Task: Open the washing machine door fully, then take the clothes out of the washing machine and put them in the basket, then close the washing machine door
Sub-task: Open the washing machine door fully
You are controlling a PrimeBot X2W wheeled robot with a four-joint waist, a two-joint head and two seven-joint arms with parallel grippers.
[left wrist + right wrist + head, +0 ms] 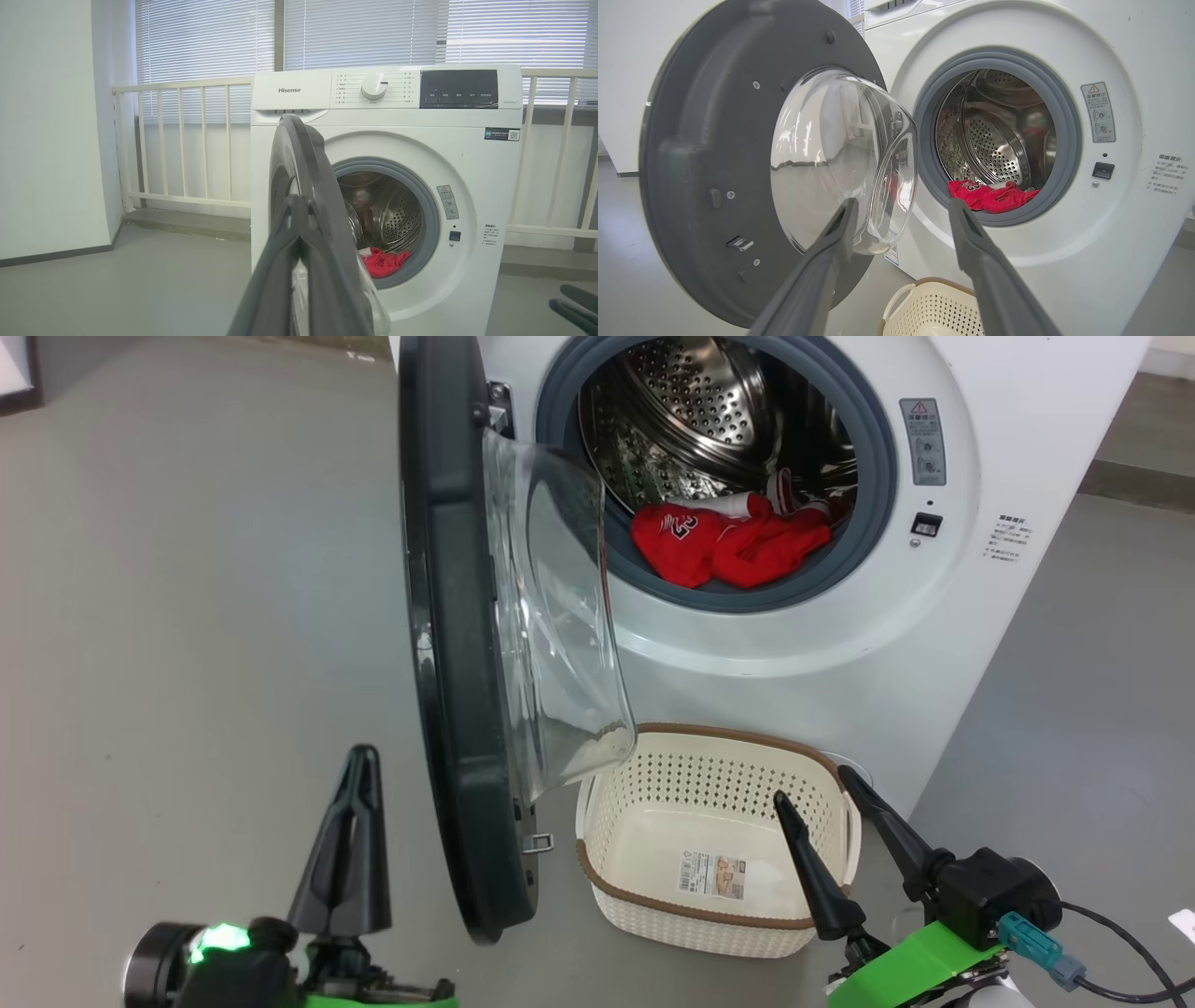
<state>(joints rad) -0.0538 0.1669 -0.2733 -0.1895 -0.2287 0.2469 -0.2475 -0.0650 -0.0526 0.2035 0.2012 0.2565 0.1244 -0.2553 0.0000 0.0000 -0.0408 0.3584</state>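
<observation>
The door (448,644) stands swung out from the machine (1027,476), almost edge-on in the head view, with its glass bowl turned toward the opening. The clothes (728,546) lie in a red heap at the front edge of the drum (709,411), resting on the lower part of the grey seal (873,476). The basket (709,775) sits on the floor (187,616) against the machine's front, under the opening and just beside the door's lower edge. A sticker (714,875) lies in its bottom.

The left gripper (362,761) points upward on the outer side of the door, its fingers pressed together with nothing between them. In its wrist view the tips overlap the door's rim. Contact is hard to judge there, though the head view suggests a small gap. The clothes are well apart from these fingers, beyond the door.

The right gripper (812,784) has its fingers spread apart above the basket's right end, one over the inside and the other over the rim. In its wrist view the clothes show just past one fingertip, far off in the drum, and the glass bowl shows behind the other.
</observation>
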